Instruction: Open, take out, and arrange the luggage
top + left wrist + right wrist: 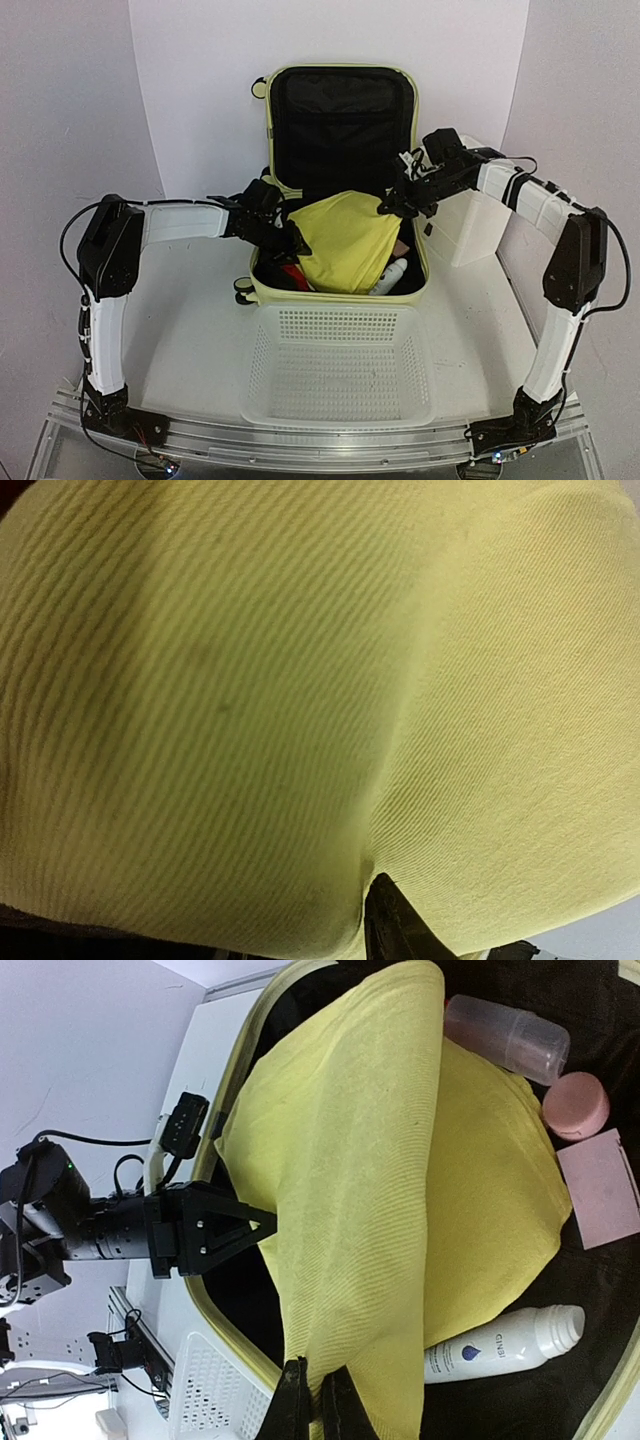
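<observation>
The pale yellow-green luggage (262, 290) lies open on the table, its black-lined lid (340, 120) standing up against the back wall. A yellow cloth (345, 245) is lifted out of it between both grippers. My left gripper (293, 240) is shut on the cloth's left edge, and it also shows in the right wrist view (268, 1227). In the left wrist view the cloth (300, 680) fills the frame, with one black finger (395, 925) showing. My right gripper (388, 205) is shut on the cloth's right edge, its fingertips pinching a fold (318, 1385).
Under the cloth (400, 1160) lie a white bottle (510, 1340), a pink jar (575, 1105), a translucent pink cup (505, 1035) and a pink card (600, 1185). A white mesh basket (340, 370) stands in front of the luggage. A white drawer box (475, 225) stands at the right.
</observation>
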